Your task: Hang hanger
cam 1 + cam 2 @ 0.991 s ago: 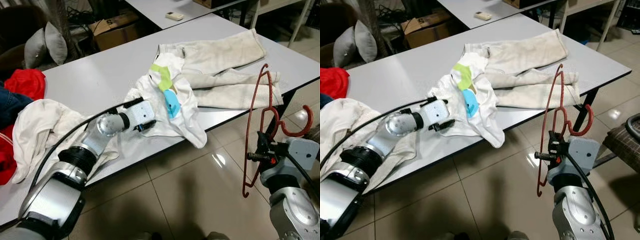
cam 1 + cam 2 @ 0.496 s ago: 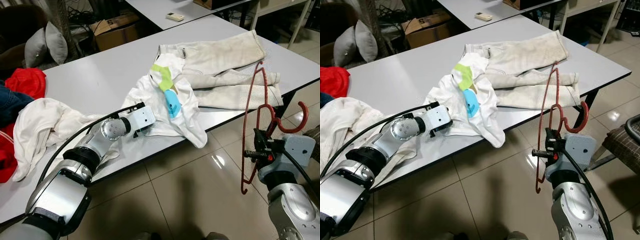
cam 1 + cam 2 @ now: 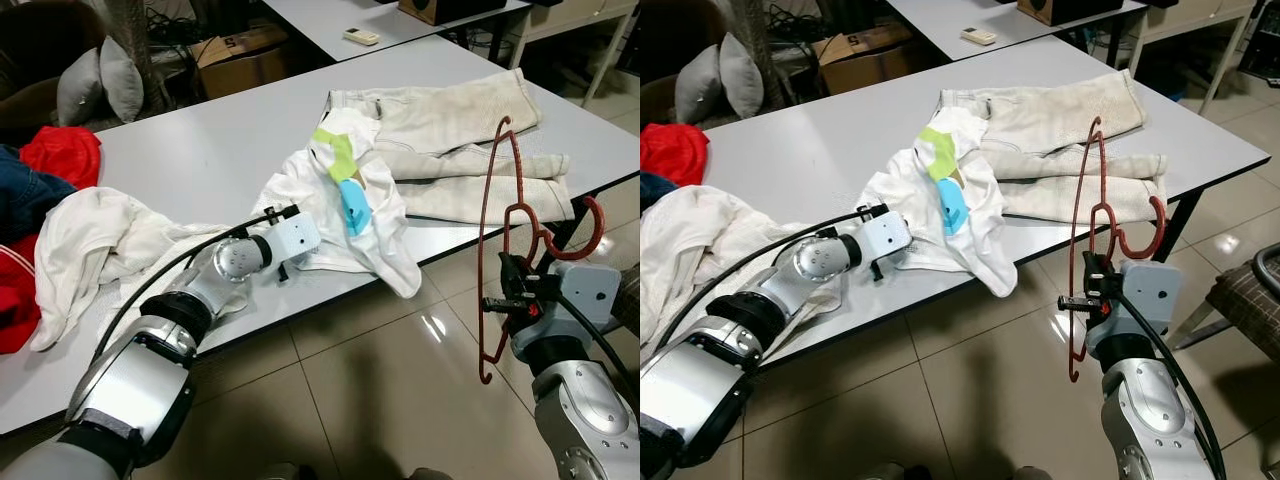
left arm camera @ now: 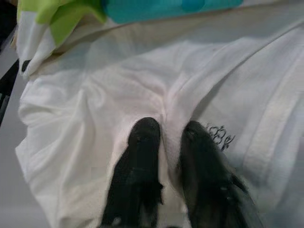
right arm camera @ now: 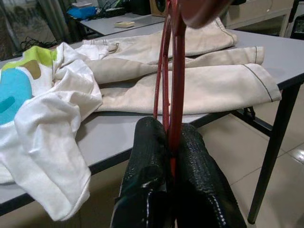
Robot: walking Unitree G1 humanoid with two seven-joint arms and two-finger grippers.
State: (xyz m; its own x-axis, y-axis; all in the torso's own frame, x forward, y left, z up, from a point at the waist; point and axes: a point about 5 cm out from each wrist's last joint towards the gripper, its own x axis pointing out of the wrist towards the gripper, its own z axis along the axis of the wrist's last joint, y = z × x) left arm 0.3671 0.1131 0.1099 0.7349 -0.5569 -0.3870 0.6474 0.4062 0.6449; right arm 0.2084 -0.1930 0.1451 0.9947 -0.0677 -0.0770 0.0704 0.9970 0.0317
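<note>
- Two arms are out over a grey desk (image 3: 200,160) strewn with clothes.
- Right gripper (image 5: 172,142) hangs off the desk's near edge, over the tiled floor (image 3: 380,380). Its jaws are clamped narrow on the red hanger (image 3: 490,250), which stands upright with its hook (image 3: 585,235) curling toward the robot's right.
- Right wrist view shows the two black fingers (image 5: 147,161) squeezing the hanger's thin red wires between them, a detail too small to read from the head.
- Left gripper (image 4: 166,137) lies low on the desk at the white shirt (image 3: 340,210), near its front hem. The jaws are narrow, with a fold of white cloth pinched up between the fingers (image 4: 142,161).
- Small dark embroidery (image 4: 219,135) sits on the shirt just beside one fingertip; it is too blurred to read.
- Green and blue patches (image 3: 345,180) mark the shirt.
- Beige trousers (image 3: 450,130) lie folded behind the shirt, reaching the desk's right end.
- Another white garment (image 3: 90,240) is heaped on the left, with red cloth (image 3: 60,155) and dark blue cloth (image 3: 25,195) beyond it.
- Farther back are a second desk with a remote (image 3: 360,37), a cardboard box (image 3: 240,60) whose printing I cannot read, and grey cushions (image 3: 95,85).
</note>
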